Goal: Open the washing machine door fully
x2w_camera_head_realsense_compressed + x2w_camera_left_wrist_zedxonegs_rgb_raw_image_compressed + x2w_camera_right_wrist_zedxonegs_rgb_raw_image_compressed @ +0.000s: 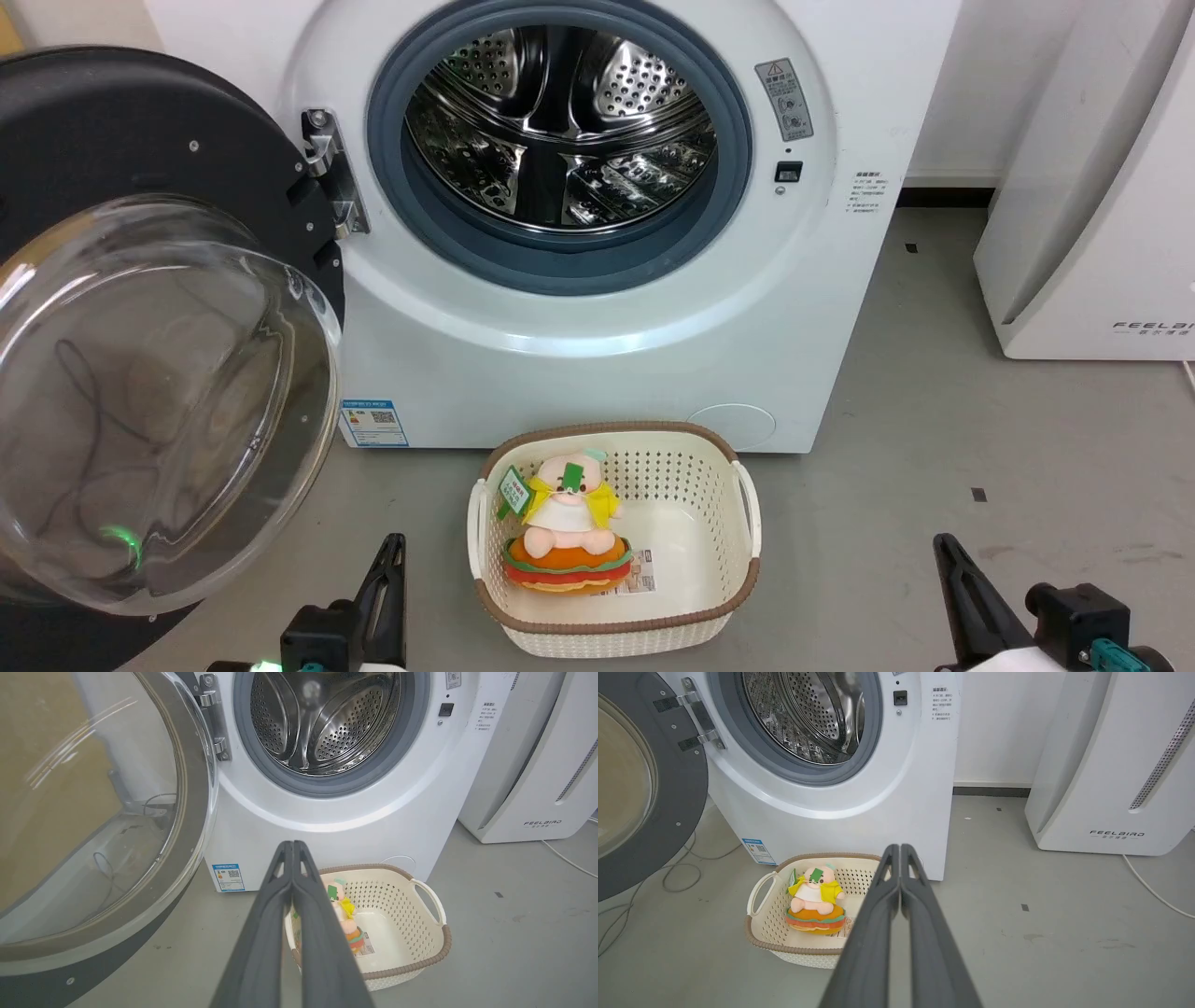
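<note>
We see the washing machine door (140, 373) wide open, hanging on its hinge left of the washing machine (597, 355), drum (560, 131) fully exposed. Task looks done or nearly. Left claw (293, 847) and right claw (900, 849) pressed together, empty, apart from door.

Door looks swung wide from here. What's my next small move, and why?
Probably just hold: the washing machine door hangs wide off its hinge, drum opening unblocked, and the left pincer and right pincer sit shut, clear of it.
</note>
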You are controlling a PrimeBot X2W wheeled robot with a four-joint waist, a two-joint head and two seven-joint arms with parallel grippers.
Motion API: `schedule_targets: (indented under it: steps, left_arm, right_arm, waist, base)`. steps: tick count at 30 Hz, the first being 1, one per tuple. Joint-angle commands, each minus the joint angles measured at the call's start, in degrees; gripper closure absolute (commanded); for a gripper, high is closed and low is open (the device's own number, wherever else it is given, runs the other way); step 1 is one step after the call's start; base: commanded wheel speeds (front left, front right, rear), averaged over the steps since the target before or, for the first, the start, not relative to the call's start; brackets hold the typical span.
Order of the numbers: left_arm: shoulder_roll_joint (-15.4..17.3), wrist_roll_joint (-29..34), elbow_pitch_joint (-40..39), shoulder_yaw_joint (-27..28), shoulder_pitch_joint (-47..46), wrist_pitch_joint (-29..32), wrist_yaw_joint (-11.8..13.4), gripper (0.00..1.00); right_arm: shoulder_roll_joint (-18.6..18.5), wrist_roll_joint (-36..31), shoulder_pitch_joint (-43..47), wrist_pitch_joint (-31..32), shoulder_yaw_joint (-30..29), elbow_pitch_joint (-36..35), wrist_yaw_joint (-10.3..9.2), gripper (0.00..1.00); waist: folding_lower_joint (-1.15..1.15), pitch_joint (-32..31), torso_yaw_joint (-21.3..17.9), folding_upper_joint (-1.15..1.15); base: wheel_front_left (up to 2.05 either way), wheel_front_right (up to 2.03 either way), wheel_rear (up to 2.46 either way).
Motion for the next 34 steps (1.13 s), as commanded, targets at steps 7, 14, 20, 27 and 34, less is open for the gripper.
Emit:
schedule_targets:
  steps: [7,14,20,27,34]
  left_arm:
    - [-0.38,0.79,-0.98,0.77,-0.55,0.86,-0.55,1.00]
    - [-0.56,1.11,-1.63,1.24,-0.75,1.68,-0.79,1.00]
    - [-0.72,1.39,-2.18,1.63,-0.91,2.38,-1.00,1.00]
    - [-0.90,1.71,-2.82,2.10,-1.11,3.20,-1.25,1.00]
    - [-1.08,2.04,-3.47,2.56,-1.30,4.02,-1.49,1.00]
  right_arm:
    - [0.02,-0.43,-0.66,0.60,0.17,-0.93,0.01,1.00]
    - [0.03,-0.75,-0.90,1.07,0.27,-1.50,0.01,1.00]
    - [0.04,-1.01,-1.10,1.47,0.35,-1.99,0.01,1.00]
    - [0.04,-1.33,-1.34,1.94,0.45,-2.56,0.01,1.00]
    - [0.05,-1.64,-1.58,2.40,0.55,-3.13,0.01,1.00]
  waist:
    - [0.00,0.05,-0.03,0.00]
    - [0.00,0.09,-0.07,0.00]
    - [0.00,0.13,-0.10,0.00]
    - [0.00,0.18,-0.14,0.00]
    - [0.00,0.23,-0.18,0.00]
  base:
    - [0.00,0.00,0.00]
    - [0.00,0.00,0.00]
    - [0.00,0.00,0.00]
    - [0.00,0.00,0.00]
    - [0.00,0.00,0.00]
